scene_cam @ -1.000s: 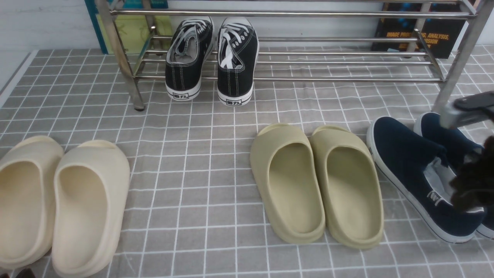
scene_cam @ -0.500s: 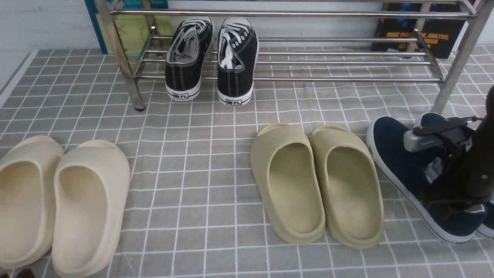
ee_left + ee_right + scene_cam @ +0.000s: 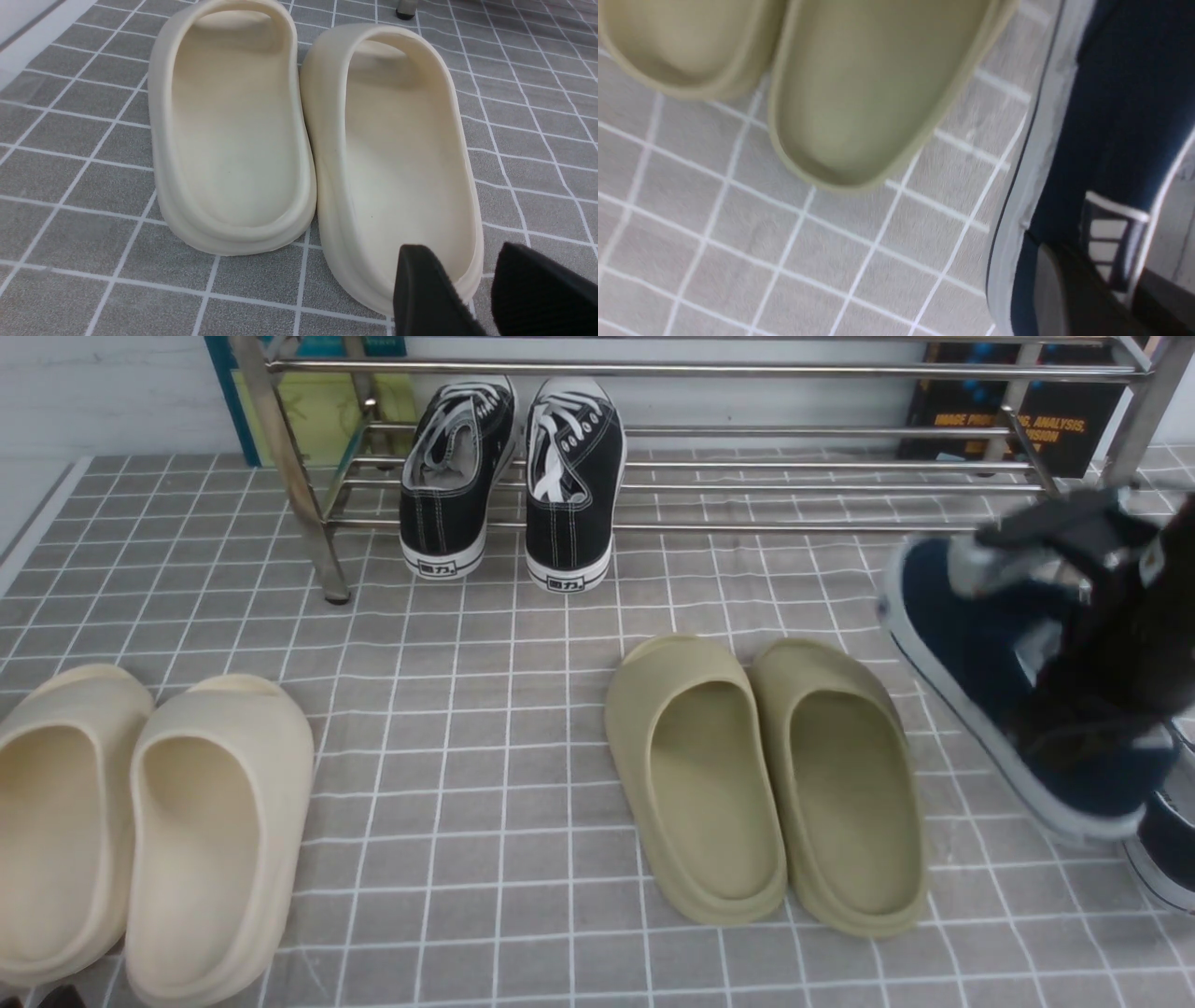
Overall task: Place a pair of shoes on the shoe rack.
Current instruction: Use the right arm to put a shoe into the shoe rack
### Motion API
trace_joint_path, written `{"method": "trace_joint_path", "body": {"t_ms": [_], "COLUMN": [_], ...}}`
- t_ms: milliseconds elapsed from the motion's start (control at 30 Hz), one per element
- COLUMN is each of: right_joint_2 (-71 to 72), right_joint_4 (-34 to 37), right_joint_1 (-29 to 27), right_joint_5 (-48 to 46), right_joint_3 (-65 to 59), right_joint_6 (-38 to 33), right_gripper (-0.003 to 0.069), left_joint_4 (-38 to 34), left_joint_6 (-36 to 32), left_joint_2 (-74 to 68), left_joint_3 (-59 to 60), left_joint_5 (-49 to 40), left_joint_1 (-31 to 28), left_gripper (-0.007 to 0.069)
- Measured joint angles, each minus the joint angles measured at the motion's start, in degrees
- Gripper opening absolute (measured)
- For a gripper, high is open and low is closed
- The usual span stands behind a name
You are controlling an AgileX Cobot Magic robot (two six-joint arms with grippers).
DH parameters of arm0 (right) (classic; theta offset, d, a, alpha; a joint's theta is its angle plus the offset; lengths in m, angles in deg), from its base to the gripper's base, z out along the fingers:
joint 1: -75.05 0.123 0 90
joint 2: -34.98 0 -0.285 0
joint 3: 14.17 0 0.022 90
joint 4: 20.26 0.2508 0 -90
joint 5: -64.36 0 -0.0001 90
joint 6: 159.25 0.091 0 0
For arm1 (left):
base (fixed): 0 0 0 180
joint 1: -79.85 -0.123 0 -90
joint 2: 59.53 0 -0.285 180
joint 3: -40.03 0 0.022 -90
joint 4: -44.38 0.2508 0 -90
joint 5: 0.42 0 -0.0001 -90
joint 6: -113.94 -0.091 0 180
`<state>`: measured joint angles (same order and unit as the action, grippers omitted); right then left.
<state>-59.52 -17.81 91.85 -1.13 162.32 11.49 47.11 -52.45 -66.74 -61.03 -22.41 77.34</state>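
Our right gripper (image 3: 1108, 284) is clamped on the side of one navy-blue canvas slip-on sneaker (image 3: 962, 644). The left gripper (image 3: 462, 261) has its fingers (image 3: 430, 298) apart by a cream foam slide (image 3: 397, 140).

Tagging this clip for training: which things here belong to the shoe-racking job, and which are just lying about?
Job: navy slip-on shoes, shoe rack.
Lying about: black lace-up sneakers, olive slides, cream slides, dark book.
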Motion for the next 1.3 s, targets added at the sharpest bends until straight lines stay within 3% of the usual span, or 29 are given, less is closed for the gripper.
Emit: {"method": "trace_joint_path", "body": {"t_ms": [600, 1300], "right_joint_2": [-20.49, -43.17], "right_joint_4": [-3.60, -4.18], "right_joint_1": [0.26, 0.26], "right_joint_5": [-1.35, 5.91], "right_joint_3": [24.76, 52.29], "right_joint_6": [-0.04, 0.88], "right_gripper": [0.0047, 0.0047], "left_joint_4": [0.00, 0.00], "left_joint_6": [0.00, 0.00], "left_joint_2": [0.00, 0.00], "left_joint_3": [0.00, 0.00], "left_joint_5": [0.00, 0.00], "left_joint_1": [0.00, 0.00], "left_gripper": [0.0239, 0.0239]}}
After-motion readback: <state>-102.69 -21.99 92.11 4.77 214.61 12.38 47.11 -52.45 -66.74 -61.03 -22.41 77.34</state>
